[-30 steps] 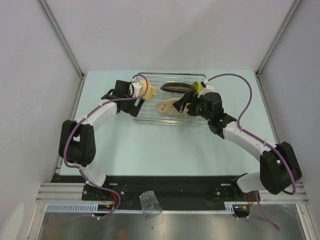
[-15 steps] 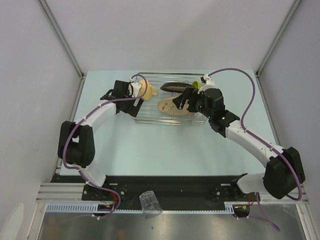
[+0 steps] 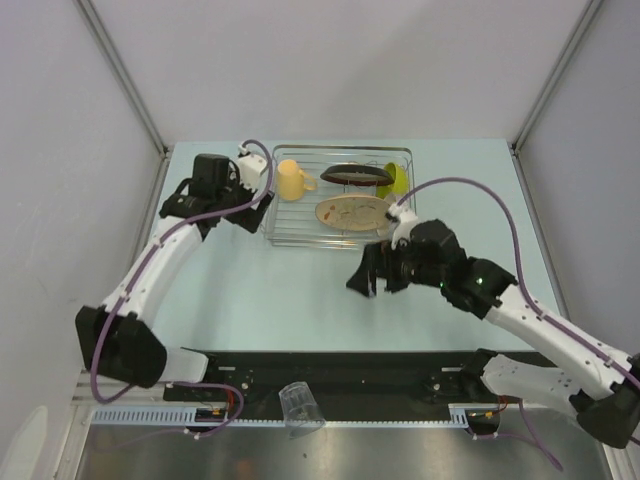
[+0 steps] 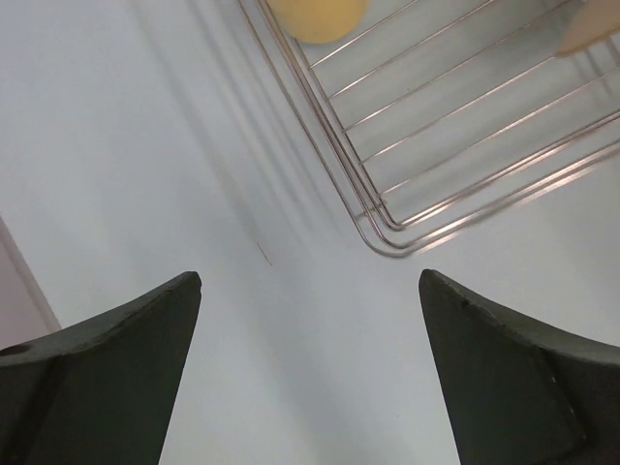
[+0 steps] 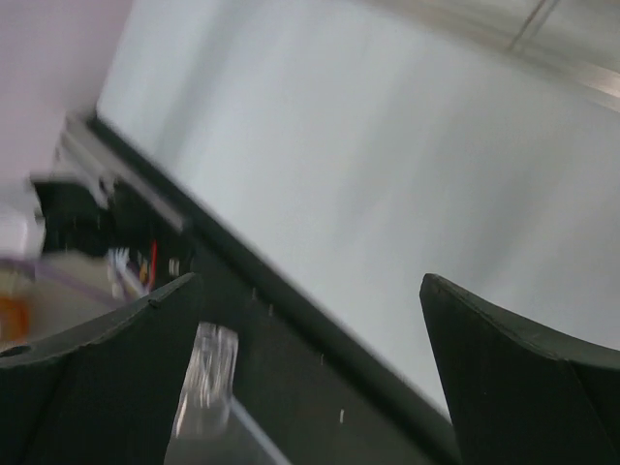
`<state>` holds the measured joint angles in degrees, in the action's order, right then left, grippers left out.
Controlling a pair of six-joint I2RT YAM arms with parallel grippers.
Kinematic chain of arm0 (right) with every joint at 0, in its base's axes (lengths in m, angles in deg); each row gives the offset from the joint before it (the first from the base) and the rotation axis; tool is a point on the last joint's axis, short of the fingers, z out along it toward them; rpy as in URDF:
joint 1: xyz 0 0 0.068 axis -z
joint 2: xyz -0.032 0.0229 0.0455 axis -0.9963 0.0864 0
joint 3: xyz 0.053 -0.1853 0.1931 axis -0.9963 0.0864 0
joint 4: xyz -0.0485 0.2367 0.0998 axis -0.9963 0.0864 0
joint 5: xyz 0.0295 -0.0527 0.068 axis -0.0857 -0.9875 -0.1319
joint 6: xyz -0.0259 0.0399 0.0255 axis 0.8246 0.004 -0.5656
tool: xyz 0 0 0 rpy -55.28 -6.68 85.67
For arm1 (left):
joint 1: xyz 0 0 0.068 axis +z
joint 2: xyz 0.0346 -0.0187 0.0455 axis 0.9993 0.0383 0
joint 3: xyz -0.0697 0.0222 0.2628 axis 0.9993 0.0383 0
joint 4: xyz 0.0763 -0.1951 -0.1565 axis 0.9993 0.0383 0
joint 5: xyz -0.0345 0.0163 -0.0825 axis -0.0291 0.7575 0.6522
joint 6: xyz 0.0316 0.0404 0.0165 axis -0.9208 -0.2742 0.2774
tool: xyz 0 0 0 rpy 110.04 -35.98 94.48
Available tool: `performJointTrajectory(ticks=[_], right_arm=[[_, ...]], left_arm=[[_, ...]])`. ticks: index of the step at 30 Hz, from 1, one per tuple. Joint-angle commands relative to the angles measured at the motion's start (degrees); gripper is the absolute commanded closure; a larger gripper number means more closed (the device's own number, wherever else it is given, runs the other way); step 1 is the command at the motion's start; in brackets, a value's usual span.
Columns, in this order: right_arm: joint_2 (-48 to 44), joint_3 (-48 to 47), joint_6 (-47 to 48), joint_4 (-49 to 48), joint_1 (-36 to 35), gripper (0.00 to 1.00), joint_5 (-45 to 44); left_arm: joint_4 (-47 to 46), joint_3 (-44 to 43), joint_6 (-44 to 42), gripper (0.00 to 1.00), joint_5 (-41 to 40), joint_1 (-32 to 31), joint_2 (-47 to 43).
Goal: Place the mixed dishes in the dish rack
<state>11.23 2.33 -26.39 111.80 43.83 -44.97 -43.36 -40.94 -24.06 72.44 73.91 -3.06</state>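
With the beige patterned plate [image 3: 352, 210] laid in the silver wire rack [image 3: 298, 225], left fingers [image 4: 97, 368] and right fingers [image 5: 87, 368] have withdrawn, open and empty; the small clear glass [image 3: 297, 405] remains outside.

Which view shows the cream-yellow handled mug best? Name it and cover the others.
Top external: the cream-yellow mug shows whole, handle included, at the left end of the silver wire dish rack. Left wrist catches only a cropped yellow slice of it at its top edge. Right wrist does not show it.
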Motion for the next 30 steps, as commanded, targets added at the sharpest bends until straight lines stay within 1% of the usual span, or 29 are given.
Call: performJointTrajectory(ticks=[1,2,4,5,6,7,8,10,11,12,16,18,21,23,27,30], right_arm=[[-4.45,-1.13,-0.73,18.48,-18.30,0.00,-1.33],[-4.10,-1.39,-1.34,21.90,-21.86,0.00,-7.28],[-1.73,-2.53,-4.06,23.86,-30.02,0.00,-13.46],[-0.16,-3.24,-4.85,25.69,-38.42,0.00,-20.37],[1.42,-3.85,-5.38,27.02,-43.20,0.00,-23.92],[5.27,-5.25,-6.52,28.25,-46.99,0.00,-27.34],[6.96,-5.87,-7.31,31.05,-53.47,0.00,-33.47],[10.47,-6.32,-7.67,32.04,-57.91,0.00,-37.29],[11.10,-6.32,-8.63,32.39,-59.58,0.00,-39.40],[11.28,-6.06,-8.99,32.13,-60.64,0.00,-39.42],[9.09,-3.25,-10.31,26.26,-62.23,0.01,-37.05],[9.43,-3.33,-10.05,25.37,-63.28,0.00,-37.05],[13.29,-5.87,-6.72,23.70,-64.43,0.00,-37.66],[16.36,-7.80,-4.00,22.38,-65.22,0.03,-37.31],[19.10,-9.74,0.22,18.78,-66.89,0.04,-35.82],[21.64,-11.93,4.00,18.33,-66.90,0.04,-35.81]], left_arm=[[3.95,7.05,-4.72,0.00,3.66,0.35,-7.97],[4.39,7.77,-4.46,0.00,3.31,0.35,-8.58],[5.27,9.70,-3.94,0.00,3.31,0.35,-9.73],[5.45,10.23,-3.59,0.00,3.31,0.35,-10.17],[5.28,10.84,-3.58,0.00,3.13,0.35,-10.78],[4.93,11.89,-3.41,0.00,2.78,0.27,-11.83],[5.01,12.25,-3.32,0.00,2.43,0.27,-12.19],[5.18,12.69,-3.23,0.00,2.08,0.35,-12.80],[5.19,12.61,-2.97,0.00,1.64,0.27,-12.89],[5.19,12.70,-2.97,0.00,1.46,0.35,-12.81],[5.45,12.17,-2.53,0.00,0.15,0.27,-13.42],[6.06,11.91,-2.09,0.00,0.05,0.27,-13.42],[6.85,11.47,-1.65,0.00,0.05,0.27,-14.12],[7.20,11.38,-1.56,0.00,0.05,0.27,-14.82],[8.52,10.68,-1.56,0.00,0.32,0.27,-15.53],[9.14,9.80,-1.47,0.00,0.05,0.27,-15.79]])
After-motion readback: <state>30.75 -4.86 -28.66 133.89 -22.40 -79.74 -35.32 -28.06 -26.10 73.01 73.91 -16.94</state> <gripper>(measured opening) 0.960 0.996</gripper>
